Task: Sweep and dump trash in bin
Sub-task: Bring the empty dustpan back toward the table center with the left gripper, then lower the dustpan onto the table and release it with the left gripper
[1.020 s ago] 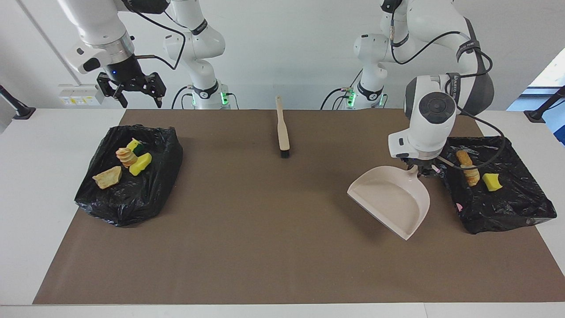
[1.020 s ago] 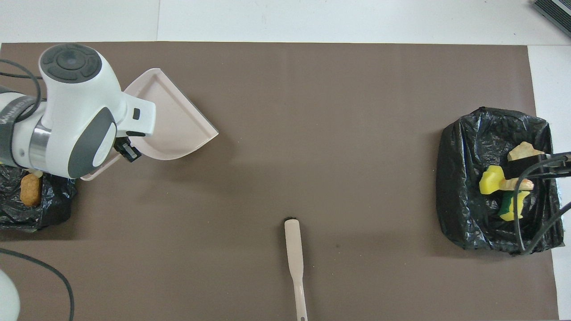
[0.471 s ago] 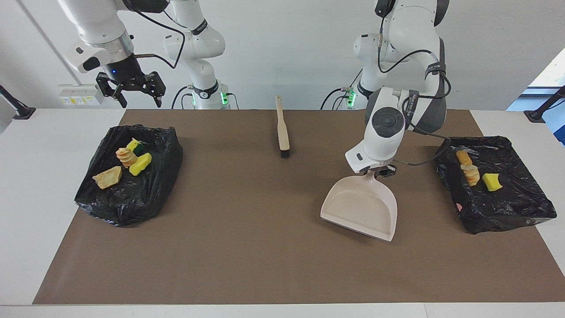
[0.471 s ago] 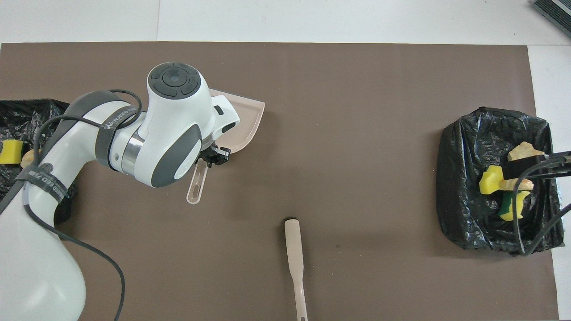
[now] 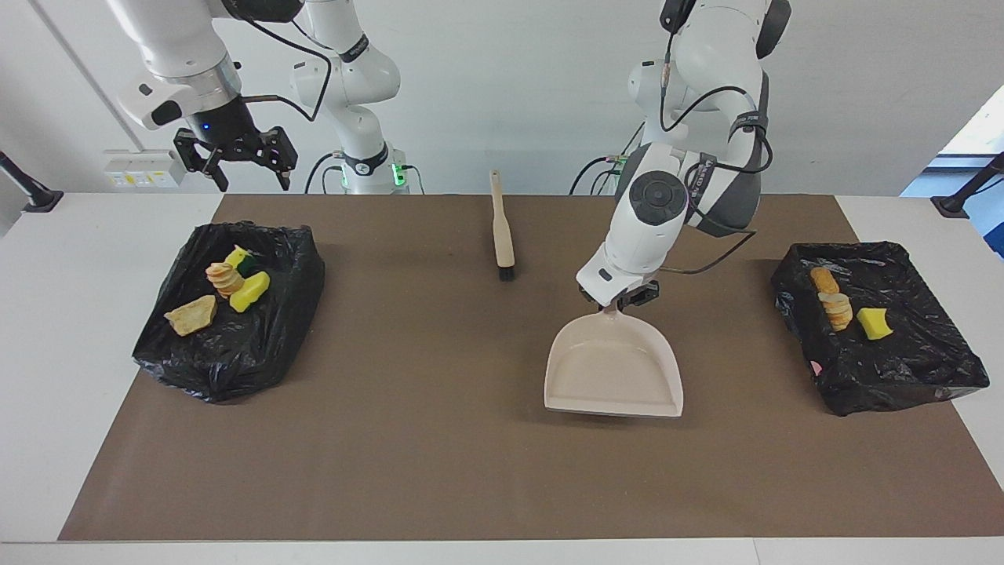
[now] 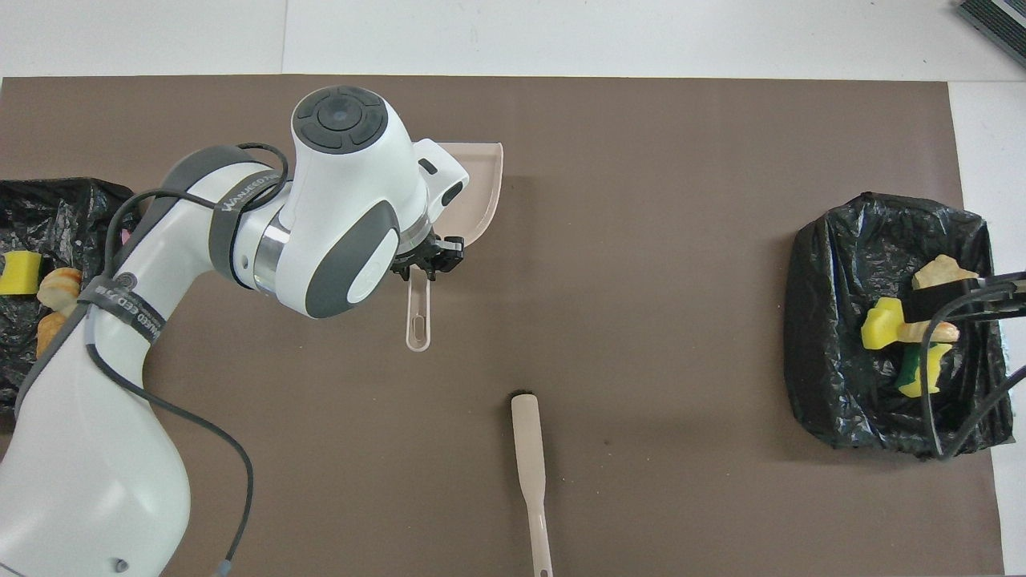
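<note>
My left gripper [image 5: 620,302] is shut on the handle of the empty beige dustpan [image 5: 612,369], held low over the brown mat near the table's middle, with its mouth pointing away from the robots. In the overhead view the arm hides most of the dustpan [image 6: 479,188], and the left gripper [image 6: 427,264] pinches its handle. Yellow and tan trash scraps [image 5: 227,284] lie in the black-lined bin [image 5: 259,345] at the right arm's end. More trash scraps [image 5: 843,310] lie in the bin [image 5: 902,377] at the left arm's end. My right gripper [image 5: 251,184] hangs open and holds nothing, over the robot-side edge of its bin.
A beige hand brush [image 5: 502,227] lies on the mat near the robots, midway between the two arms, bristles pointing away from them; it is also in the overhead view [image 6: 529,465]. A cable from the right arm hangs over its bin [image 6: 834,336].
The left arm has carried the dustpan from beside the bin at its end toward the table's middle, turning its mouth away from the robots. The right gripper has barely moved.
</note>
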You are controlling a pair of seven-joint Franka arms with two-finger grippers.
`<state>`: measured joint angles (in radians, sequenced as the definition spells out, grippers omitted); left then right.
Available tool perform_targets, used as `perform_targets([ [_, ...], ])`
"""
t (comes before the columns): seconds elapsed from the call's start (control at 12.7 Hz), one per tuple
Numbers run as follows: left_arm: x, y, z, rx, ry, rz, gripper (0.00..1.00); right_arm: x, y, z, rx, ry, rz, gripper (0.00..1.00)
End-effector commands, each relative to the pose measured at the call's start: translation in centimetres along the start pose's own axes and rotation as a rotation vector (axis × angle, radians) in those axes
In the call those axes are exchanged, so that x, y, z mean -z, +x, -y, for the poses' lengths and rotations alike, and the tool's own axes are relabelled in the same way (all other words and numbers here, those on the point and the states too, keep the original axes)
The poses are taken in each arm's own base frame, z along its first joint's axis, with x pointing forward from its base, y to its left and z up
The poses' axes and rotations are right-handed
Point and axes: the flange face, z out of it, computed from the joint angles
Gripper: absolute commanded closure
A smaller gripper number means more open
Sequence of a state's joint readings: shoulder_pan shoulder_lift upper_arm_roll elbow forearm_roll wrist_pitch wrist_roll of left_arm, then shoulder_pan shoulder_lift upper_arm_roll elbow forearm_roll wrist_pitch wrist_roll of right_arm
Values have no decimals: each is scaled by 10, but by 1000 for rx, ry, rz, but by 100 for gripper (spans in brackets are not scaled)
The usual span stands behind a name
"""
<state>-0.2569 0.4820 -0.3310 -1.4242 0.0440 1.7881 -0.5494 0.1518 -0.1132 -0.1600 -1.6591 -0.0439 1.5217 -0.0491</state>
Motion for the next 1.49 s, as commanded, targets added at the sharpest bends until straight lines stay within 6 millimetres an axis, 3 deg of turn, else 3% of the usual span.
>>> perform_targets([
  [0.0,2,13,-26,48,-60,11,100,2,1,1,31,23,2,0],
  [0.31,-39,27,-66,71,-69,63,100,-5,2,0,22,29,14,0],
  [0.78,-51,14,-91,29,-82,78,100,-5,2,-1,14,28,11,0],
  [0.94,-60,1,-111,-5,-85,57,100,-5,3,-3,-13,33,10,0],
  [1.1,-60,1,-110,-7,-84,50,100,-2,8,-5,-96,29,-35,0],
  [1.33,-65,1,-106,-9,-77,42,100,-3,8,-5,-49,26,-33,0],
  [1.41,-67,1,-105,-8,-76,44,93,-3,8,-8,-28,28,-34,0],
])
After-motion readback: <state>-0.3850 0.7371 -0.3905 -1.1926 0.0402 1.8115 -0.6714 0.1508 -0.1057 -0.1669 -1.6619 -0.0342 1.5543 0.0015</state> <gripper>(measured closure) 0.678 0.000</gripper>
